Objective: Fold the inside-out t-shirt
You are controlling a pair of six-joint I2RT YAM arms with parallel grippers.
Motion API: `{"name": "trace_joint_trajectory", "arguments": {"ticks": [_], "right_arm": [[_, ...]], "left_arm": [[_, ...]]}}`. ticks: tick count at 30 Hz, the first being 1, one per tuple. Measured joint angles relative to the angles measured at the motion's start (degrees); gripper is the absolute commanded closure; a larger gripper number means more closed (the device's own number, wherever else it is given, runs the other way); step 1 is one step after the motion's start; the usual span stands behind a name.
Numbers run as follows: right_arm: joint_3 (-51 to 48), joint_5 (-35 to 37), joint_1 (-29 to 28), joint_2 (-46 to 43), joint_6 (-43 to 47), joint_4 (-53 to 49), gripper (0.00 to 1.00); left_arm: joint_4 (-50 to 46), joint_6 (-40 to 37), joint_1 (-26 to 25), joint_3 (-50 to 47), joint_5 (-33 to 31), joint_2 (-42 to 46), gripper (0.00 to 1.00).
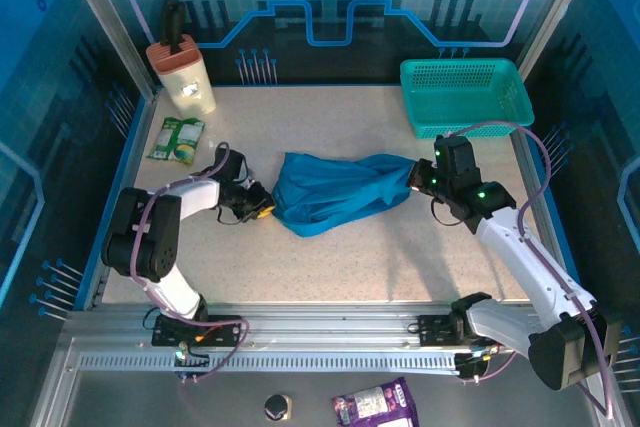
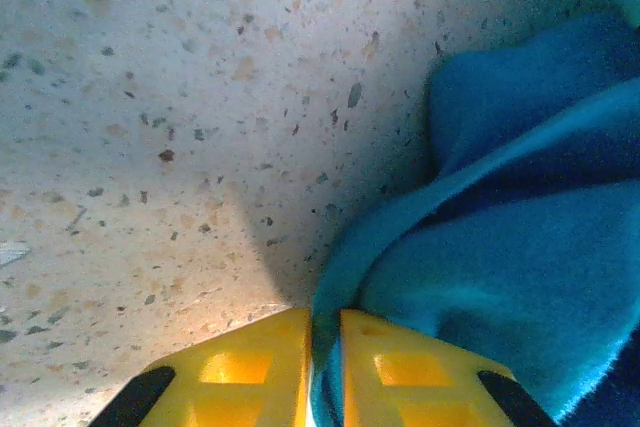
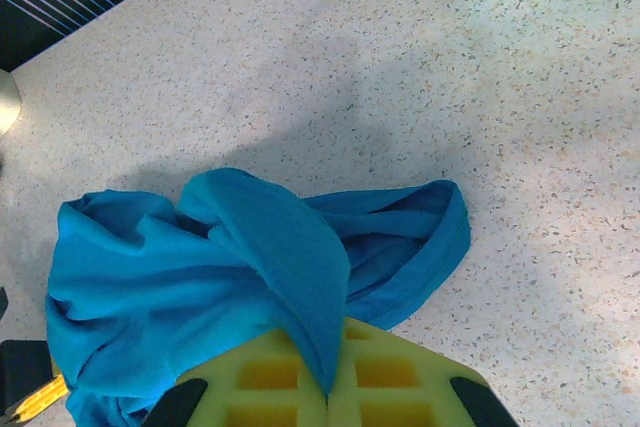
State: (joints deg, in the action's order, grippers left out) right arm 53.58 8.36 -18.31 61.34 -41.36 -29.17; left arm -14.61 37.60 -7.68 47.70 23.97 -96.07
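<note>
Left gripper (image 1: 262,210) is still partly open at the left end of the t-shirt (image 1: 335,195), right gripper (image 1: 420,179) clamped tight on the right end, so it's lying bunched up mid table (image 1: 400,257), long axis running sideways between them.

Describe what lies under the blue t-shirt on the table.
The speckled table shows all round the t-shirt. Whatever lies beneath the bunched cloth is covered and cannot be seen.
</note>
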Motion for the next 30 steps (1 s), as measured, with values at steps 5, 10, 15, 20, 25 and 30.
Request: {"name": "trace_joint_trajectory", "arguments": {"ticks": [5,10,15,20,25,30], "right_arm": [[0.07,0.00,0.00,0.00,0.02,-0.02,1.00],[0.13,0.02,0.00,0.00,0.02,0.00,1.00],[1.11,0.22,0.02,0.04,0.72,-0.55,1.00],[7.43,0.20,2.10,1.64,3.67,-1.90,1.00],[17.59,-0.50,8.50,3.91,7.23,-2.23,1.00],[29.86,-3.15,16.02,7.52,9.66,-2.58,1.00]], "left_arm": [[0.39,0.00,-0.07,0.02,-0.02,-0.57,0.84],[0.46,-0.07,-0.07,0.15,-0.13,-2.10,0.92],[-0.13,-0.04,0.13,1.09,-0.13,-2.69,1.00],[-1.90,-0.42,1.97,5.77,-0.63,-2.49,1.00],[-5.92,-1.81,9.60,16.90,-1.25,1.14,1.00],[-7.43,-1.90,17.40,30.91,-0.94,4.02,1.00]]}}
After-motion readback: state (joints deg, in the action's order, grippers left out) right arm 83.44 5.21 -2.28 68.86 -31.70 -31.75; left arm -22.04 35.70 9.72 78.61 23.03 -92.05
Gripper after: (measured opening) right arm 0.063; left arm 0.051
